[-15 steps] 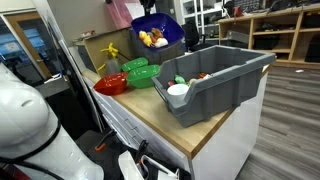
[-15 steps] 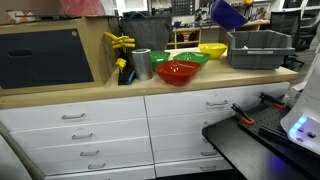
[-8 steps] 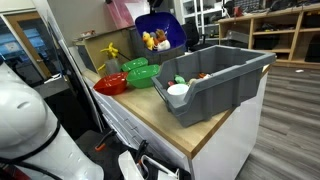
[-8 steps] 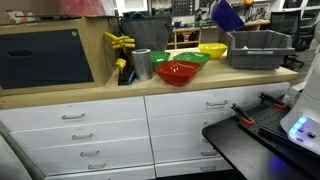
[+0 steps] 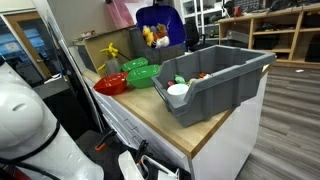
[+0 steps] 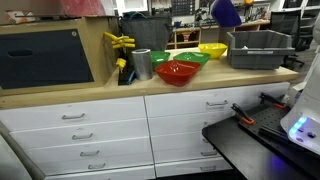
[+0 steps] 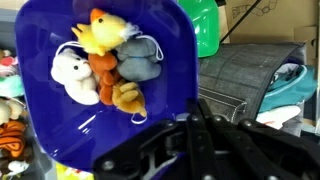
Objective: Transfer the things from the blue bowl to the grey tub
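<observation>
Blue bowl (image 5: pixel 160 22) hangs in the air, tipped steeply, near the grey tub (image 5: pixel 222 78) & clear of the worktop (image 5: pixel 172 126). In the wrist view the end effector (image 7: pixel 197 118) pinches the bowl's rim, jaws pressed onto it. The things (image 7: pixel 105 65), small soft pcs in yellow, white, orange & grey, sit bunched inside the bowl against its wall. The tub stands at the worktop's end w/ a white pc (image 5: pixel 178 90) in it. A red bowl (image 5: pixel 110 86) & green bowls (image 5: pixel 142 72) rest on the worktop beside the tub.

No text, label, brand, number or sign can be read in any view.
</observation>
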Available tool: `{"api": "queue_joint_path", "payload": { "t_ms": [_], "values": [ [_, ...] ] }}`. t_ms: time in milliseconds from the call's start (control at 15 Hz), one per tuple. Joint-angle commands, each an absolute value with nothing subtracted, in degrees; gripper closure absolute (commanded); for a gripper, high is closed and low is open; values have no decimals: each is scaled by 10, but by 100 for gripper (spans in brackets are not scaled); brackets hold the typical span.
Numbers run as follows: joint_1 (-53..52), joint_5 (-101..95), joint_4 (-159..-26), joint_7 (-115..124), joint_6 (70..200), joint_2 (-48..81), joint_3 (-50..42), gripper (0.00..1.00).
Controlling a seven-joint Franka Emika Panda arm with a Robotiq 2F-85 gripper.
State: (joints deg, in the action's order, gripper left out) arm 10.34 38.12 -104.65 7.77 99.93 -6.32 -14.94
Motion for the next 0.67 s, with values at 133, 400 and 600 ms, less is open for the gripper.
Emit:
{"api": "queue_joint_path", "payload": {
  "t_ms": [133,400,600],
  "values": [
    [124,440,-1003,46,928,-38,-166,99],
    [141,445,-978,34,882,-22,-176,99],
    [155,443,-955,33,857,-7,-185,99]
  ]
}}
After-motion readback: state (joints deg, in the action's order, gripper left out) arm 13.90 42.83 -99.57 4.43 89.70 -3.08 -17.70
